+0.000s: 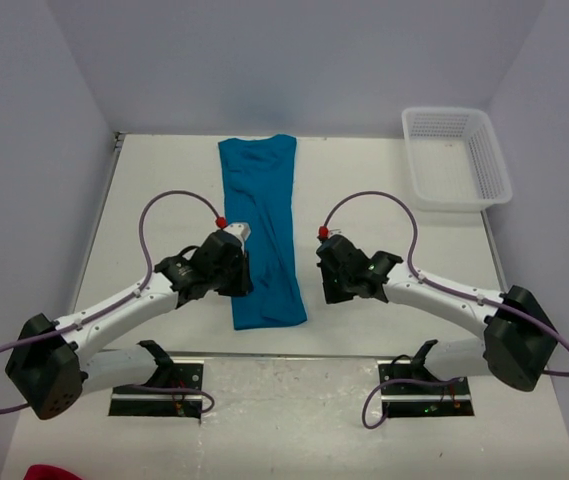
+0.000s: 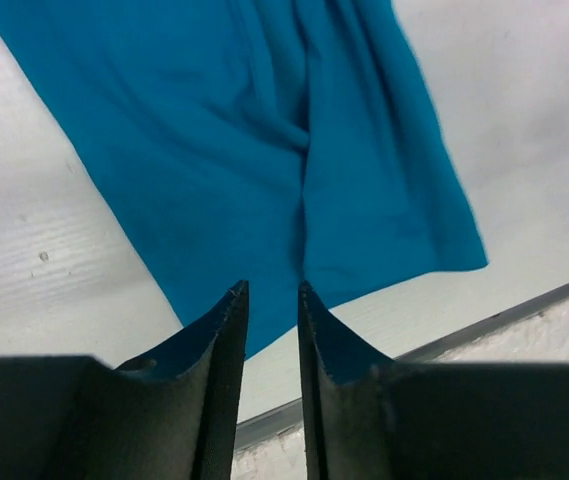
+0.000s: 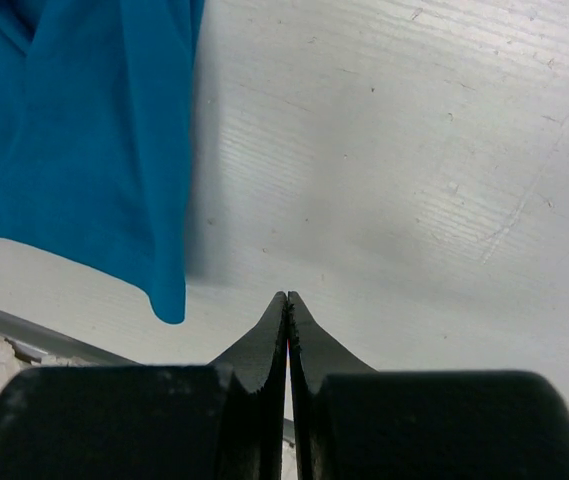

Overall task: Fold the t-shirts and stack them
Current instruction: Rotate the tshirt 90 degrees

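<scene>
One teal-blue t-shirt (image 1: pixel 261 230) lies flat on the white table (image 1: pixel 164 190). It is folded lengthwise into a long narrow strip with both sleeves tucked out of sight. The strip runs from the far side of the table toward the arms, and its near end slants slightly to the right. Soft wrinkles run along its length, with one deep crease down the middle in the left wrist view.

The left gripper (image 2: pixel 271 295) hovers over the shirt's left edge, toward the near end. Its fingers (image 2: pixel 226 340) stand slightly apart with a narrow gap, and there is no cloth between them. The shirt (image 2: pixel 264 150) spreads out beyond and below the fingertips.

The right gripper (image 3: pixel 287 300) is on the shirt's right side, level with its near half and apart from it. It is over bare table with its jaws pressed fully together and holding nothing. In that wrist view the shirt's (image 3: pixel 74 130) near right corner hangs to a point just left of the fingertips.

A white plastic mesh basket (image 1: pixel 489 165) sits well to the right of the shirt's far end and holds nothing.
</scene>
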Controlling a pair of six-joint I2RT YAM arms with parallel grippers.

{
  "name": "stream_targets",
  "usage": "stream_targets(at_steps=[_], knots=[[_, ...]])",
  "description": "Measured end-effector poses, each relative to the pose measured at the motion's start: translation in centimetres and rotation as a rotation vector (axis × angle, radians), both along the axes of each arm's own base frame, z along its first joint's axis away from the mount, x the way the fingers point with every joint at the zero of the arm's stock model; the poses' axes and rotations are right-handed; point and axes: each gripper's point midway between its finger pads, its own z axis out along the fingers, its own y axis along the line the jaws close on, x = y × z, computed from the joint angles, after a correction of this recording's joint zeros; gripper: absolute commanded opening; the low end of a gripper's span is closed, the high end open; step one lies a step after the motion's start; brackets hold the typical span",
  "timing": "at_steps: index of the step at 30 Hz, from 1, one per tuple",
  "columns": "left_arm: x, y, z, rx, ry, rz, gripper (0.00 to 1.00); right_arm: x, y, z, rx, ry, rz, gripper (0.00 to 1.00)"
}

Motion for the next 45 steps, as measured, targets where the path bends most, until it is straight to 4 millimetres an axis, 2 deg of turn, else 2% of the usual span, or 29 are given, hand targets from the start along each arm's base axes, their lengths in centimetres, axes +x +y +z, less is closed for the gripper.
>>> stream_targets(at_steps=[1,3,8,16,22,23,28,29,30,32,33,36,41,45], knots=[[-0.6,0.1,-0.9,-0.003,0.026,-0.007,0.35,0.0,0.0,0.0,0.001,0.000,-0.001,0.00],[-1.4,-0.2,-2.1,-0.021,0.058,-0.024,0.40,0.1,0.0,0.2,0.011,-0.005,-0.002,0.00],[-2.7,-1.1,-4.7,-0.058,0.130,-0.067,0.45,0.3,0.1,0.9,0.035,-0.022,-0.005,0.00],[-2.4,-3.0,-5.8,-0.120,0.150,-0.112,0.45,0.0,-0.1,1.2,0.050,-0.024,-0.003,0.00],[-2.5,-3.5,-6.8,-0.129,0.170,-0.126,0.44,-0.1,0.1,1.2,0.059,-0.018,0.002,0.00],[-2.6,-3.5,-6.9,-0.129,0.171,-0.127,0.44,-0.1,0.2,1.3,0.067,-0.016,0.006,0.01],[-2.7,-3.5,-7.4,-0.134,0.177,-0.130,0.37,-0.2,1.3,0.7,0.091,0.013,0.032,0.35],[-2.8,-3.5,-7.5,-0.134,0.178,-0.130,0.36,-0.3,1.5,0.4,0.094,0.025,0.040,0.37],[-2.9,-3.5,-7.6,-0.134,0.181,-0.130,0.33,-0.3,1.6,0.2,0.092,0.032,0.047,0.37],[-3.0,-3.4,-7.8,-0.138,0.184,-0.128,0.24,-0.6,2.0,-0.2,0.099,0.052,0.060,0.37],[-3.1,-3.4,-7.8,-0.139,0.187,-0.128,0.14,-0.6,2.2,-0.3,0.104,0.056,0.063,0.36],[-3.2,-3.4,-7.9,-0.143,0.188,-0.130,0.02,-0.7,2.7,-0.4,0.122,0.069,0.076,0.34],[-3.2,-3.5,-8.0,-0.147,0.186,-0.134,0.00,-0.7,3.4,-1.1,0.136,0.092,0.094,0.27],[-3.2,-3.6,-7.9,-0.152,0.184,-0.137,0.00,-0.8,4.0,-1.8,0.139,0.121,0.106,0.26]])
